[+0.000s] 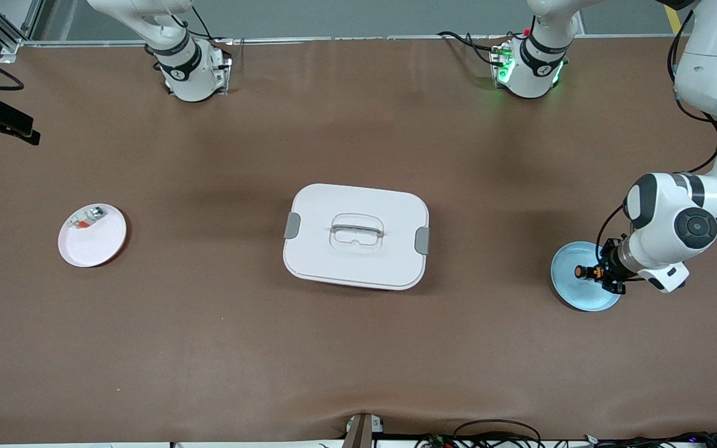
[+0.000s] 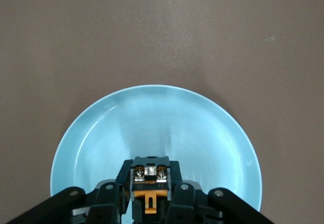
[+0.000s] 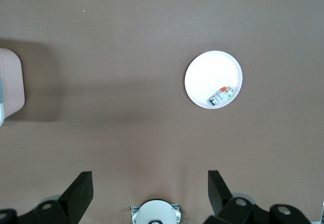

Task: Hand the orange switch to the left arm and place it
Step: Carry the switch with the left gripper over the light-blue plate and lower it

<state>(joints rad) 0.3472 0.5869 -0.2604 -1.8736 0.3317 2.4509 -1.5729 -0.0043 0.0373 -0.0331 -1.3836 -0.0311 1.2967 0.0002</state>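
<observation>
The left gripper was closed on the orange switch, seemingly light and rigid, by its black body over the blue plate, while the right gripper waited open.

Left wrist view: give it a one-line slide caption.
Left tool shut on the orange switch over the blue plate.

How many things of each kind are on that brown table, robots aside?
Plates: 2, a pink plate and a blue plate
Boxes: 1, the white box
Small parts: 2, the orange switch in the left gripper, and a silver-white piece
Total: 5
</observation>
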